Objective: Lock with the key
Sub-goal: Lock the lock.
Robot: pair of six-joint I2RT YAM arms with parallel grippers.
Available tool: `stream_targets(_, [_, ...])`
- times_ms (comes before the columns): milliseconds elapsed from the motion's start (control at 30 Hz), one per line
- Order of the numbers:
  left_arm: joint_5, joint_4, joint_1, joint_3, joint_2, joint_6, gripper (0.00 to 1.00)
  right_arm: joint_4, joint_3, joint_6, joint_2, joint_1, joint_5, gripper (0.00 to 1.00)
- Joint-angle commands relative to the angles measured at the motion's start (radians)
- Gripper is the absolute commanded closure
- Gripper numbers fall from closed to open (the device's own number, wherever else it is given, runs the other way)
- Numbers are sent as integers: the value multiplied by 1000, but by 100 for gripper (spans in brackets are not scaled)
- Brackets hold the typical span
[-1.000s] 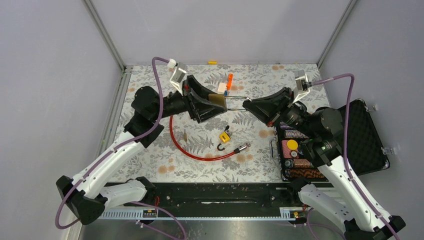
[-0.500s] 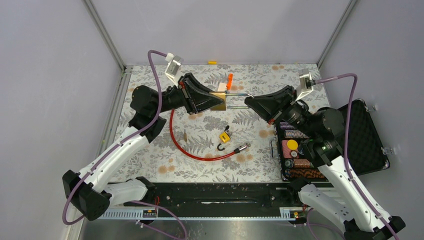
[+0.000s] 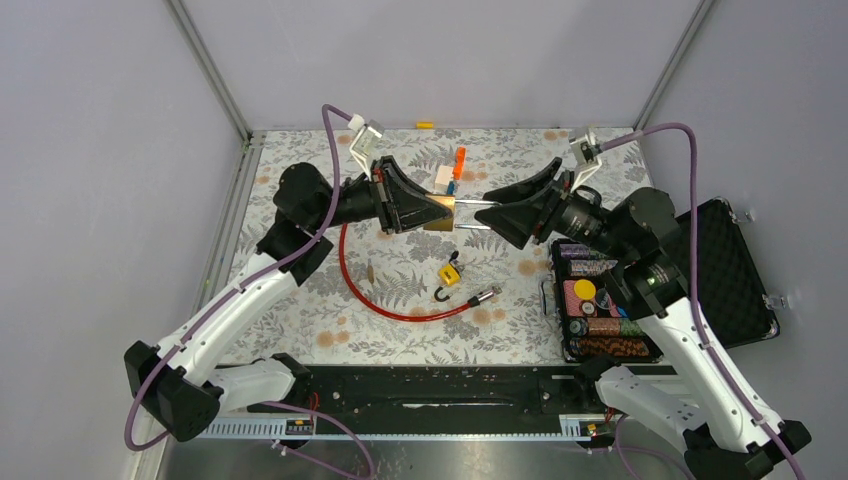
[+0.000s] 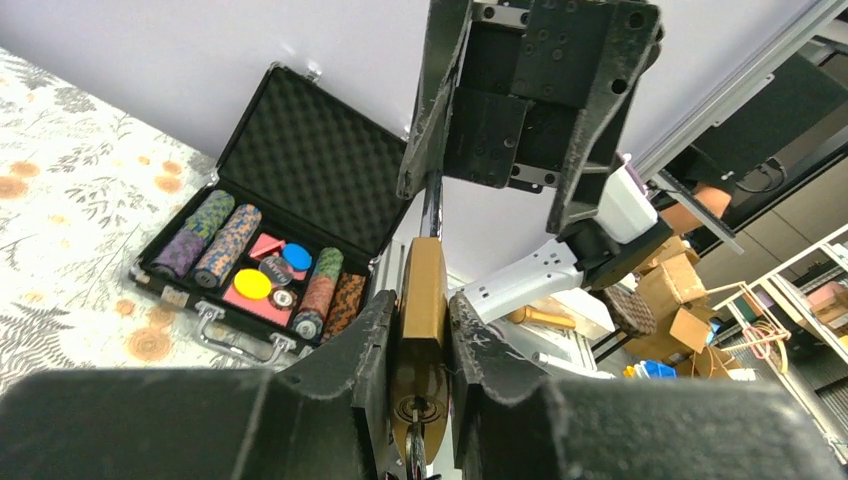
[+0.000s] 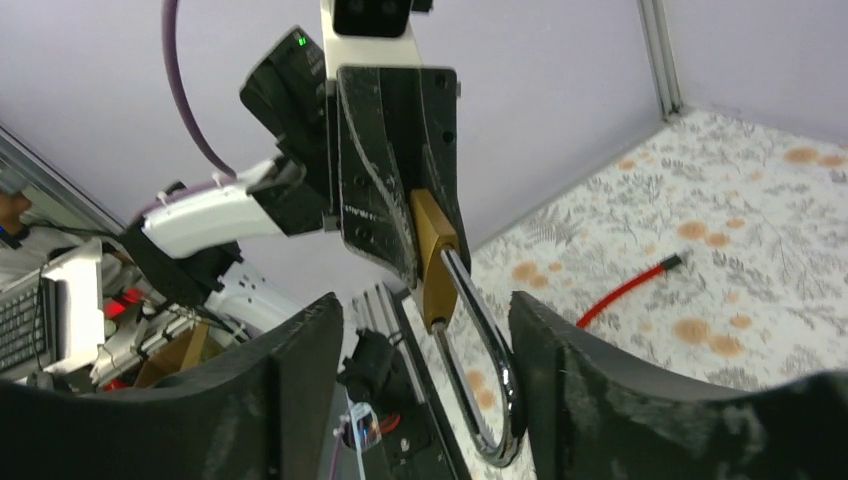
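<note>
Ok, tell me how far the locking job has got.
Done: the padlock is off the table, clamped by its body in the left claw. In hand: the right claw stands open around the shackle, not gripping it. Left: the key turn. A key sits in the keyhole, and I cannot tell whether the shackle is seated.
</note>
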Motion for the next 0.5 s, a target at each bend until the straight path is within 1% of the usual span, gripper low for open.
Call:
stream_targets(0, [-20, -1, 32, 60, -38, 31, 100, -178, 88, -105, -3, 3, -72, 29])
stream_targets(100, [4, 24, 44, 56, -42, 11, 100, -212, 75, -110, -6, 1, -69, 27])
stream_targets(167, [28, 30, 48, 61, -42, 2, 100, -222, 68, -111, -10, 0, -72, 29])
stream_targets(233, [63, 38, 51, 67, -43, -10, 100, -235, 68, -116, -17, -5, -75, 40])
stream_targets(367, [132, 108, 56, 71, -45, -84, 100, -240, 67, -116, -37, -13, -86, 51])
stream_targets(467, [140, 135, 56, 70, -49, -112, 100, -240, 69, -106, -31, -13, -108, 61])
